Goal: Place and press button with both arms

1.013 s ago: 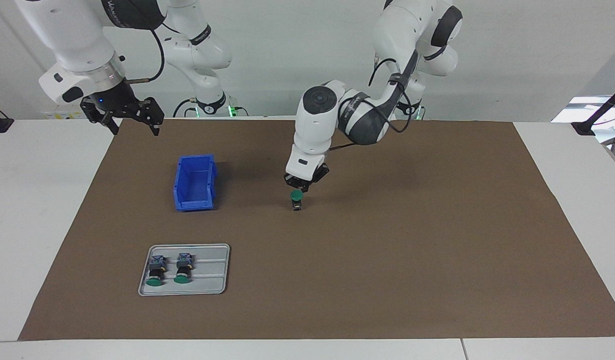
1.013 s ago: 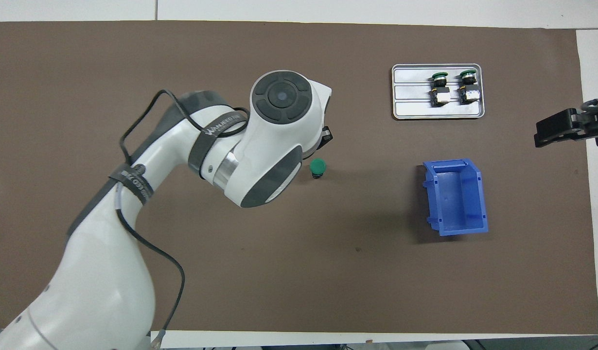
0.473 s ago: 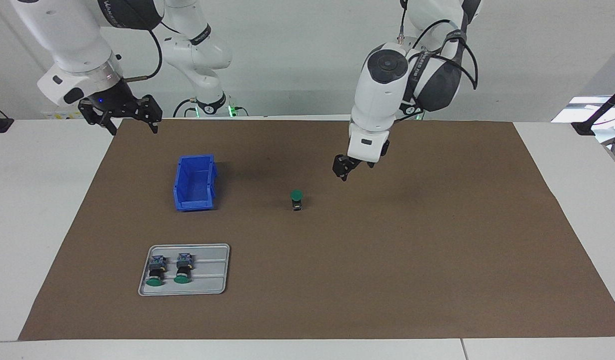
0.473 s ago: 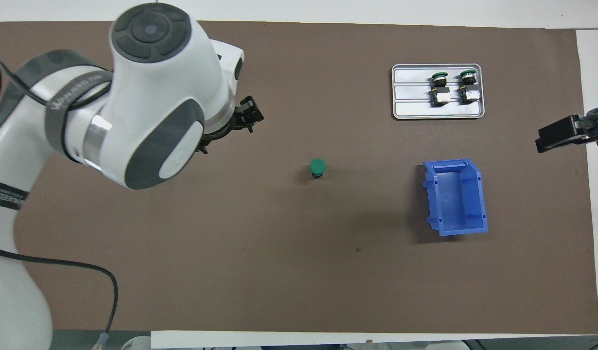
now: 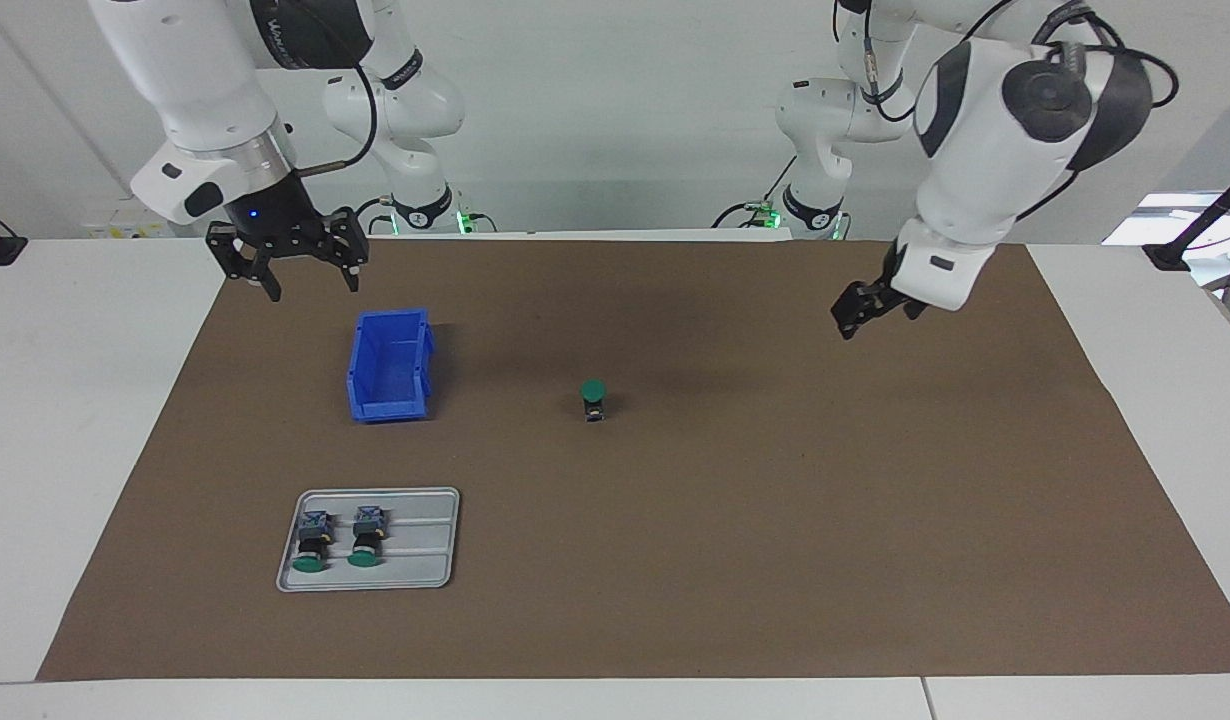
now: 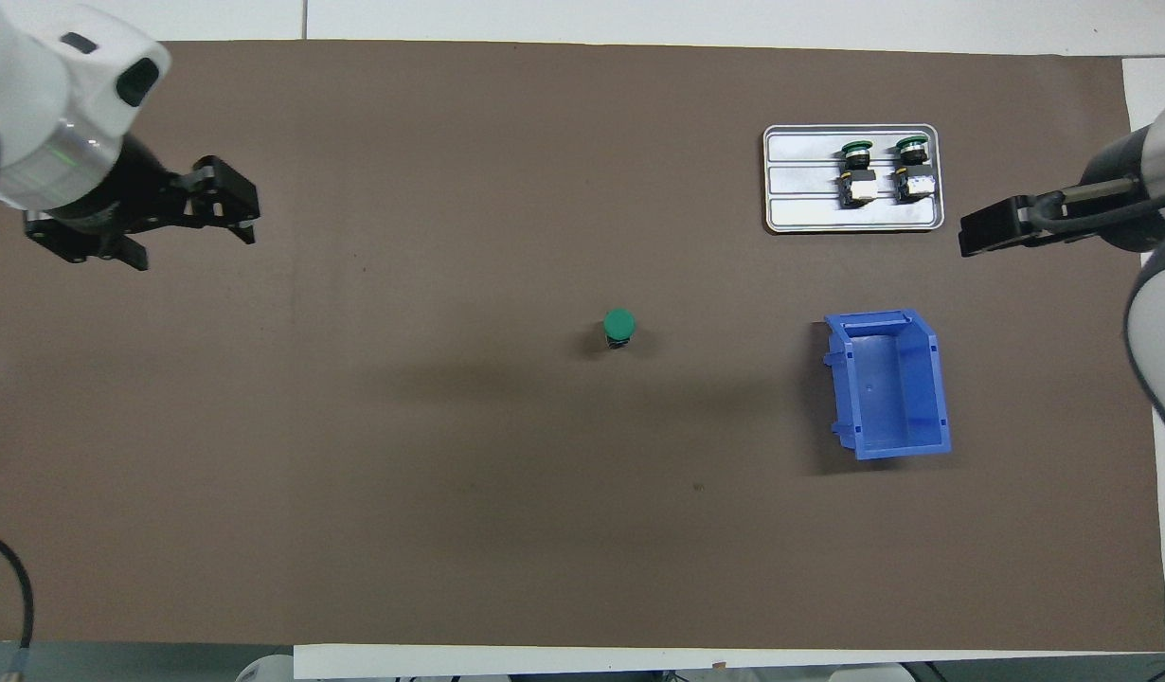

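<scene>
The brown mat (image 5: 675, 560) fills the frame; at upper left the right gripper (image 5: 297, 262) hangs with fingers apart over the mat's edge near the blue bin (image 5: 390, 365), while the left gripper (image 5: 853, 318), spread and empty, hangs at upper right. The button (image 5: 594, 398) stands upright, cap up, at centre. To press well, the right gripper should close, centre over the cap and descend straight.

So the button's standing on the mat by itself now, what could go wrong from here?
1. The green-capped button stands upright and alone on a narrow base mid-mat; an off-centre press could tip it.
2. The right gripper, open over the mat edge by the blue bin, might clip the bin when crossing to the button.
3. The left gripper hangs open, away from the button, so nothing steadies it.
</scene>
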